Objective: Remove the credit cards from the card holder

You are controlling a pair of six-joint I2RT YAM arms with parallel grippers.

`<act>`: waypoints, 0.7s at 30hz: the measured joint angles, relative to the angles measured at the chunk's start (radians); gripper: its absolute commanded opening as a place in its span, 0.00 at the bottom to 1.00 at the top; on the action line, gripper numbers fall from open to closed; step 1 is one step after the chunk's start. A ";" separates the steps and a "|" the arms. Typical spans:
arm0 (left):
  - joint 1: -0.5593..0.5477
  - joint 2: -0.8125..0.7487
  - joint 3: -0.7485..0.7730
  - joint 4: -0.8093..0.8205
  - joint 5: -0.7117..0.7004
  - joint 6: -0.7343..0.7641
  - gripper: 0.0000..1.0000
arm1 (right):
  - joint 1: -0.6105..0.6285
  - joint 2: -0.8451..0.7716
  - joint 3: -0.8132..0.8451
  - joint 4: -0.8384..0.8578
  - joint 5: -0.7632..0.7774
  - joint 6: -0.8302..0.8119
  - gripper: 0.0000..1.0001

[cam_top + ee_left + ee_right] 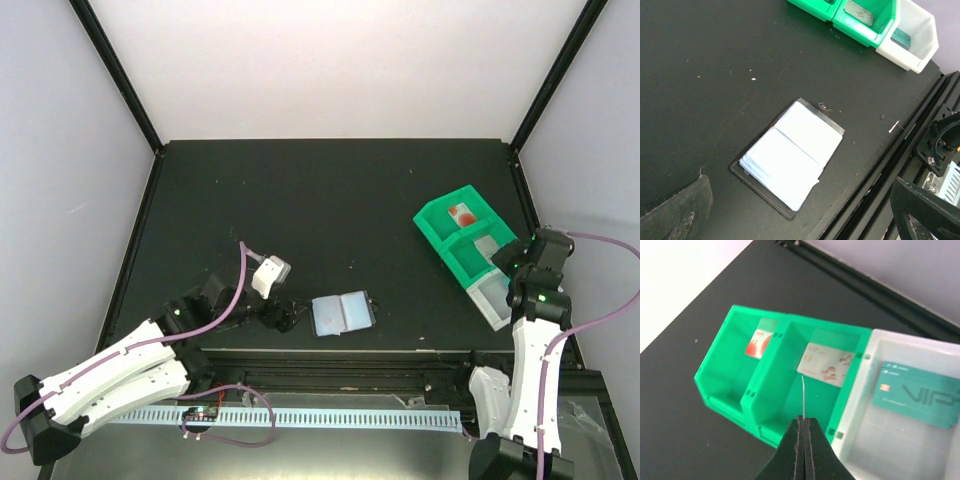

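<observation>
At the lower left of the top view, the left end effector (280, 312) hovers just beside the small square black folding card holder (342, 313). Its fingers are spread wide and pinch nothing. The card holder lies open at lower centre, pale lining up, near the front edge of the black desk (330, 190). Layered pale edges on one half suggest that credit cards (767, 167) are tucked in there. Since they lie thin and flat, a finger may shove the holder toward that edge instead of catching a card, or drag several out together.

Further right, the green plastic compartment tray (720, 390) and its white end bin (880, 445) hold a red-and-white card (757, 342), a pale card (826, 365) and a teal card (917, 397). Above them the right end effector (802, 422) has its fingers pressed together. A thin pale sliver rises from the tips, perhaps a card edge-on; I cannot tell. If it is, letting go could land it on a divider wall and tip it astray.
</observation>
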 measured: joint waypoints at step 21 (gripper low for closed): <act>0.000 0.042 0.000 -0.012 -0.009 0.001 0.99 | -0.329 0.241 -0.097 0.146 -0.156 -0.078 0.01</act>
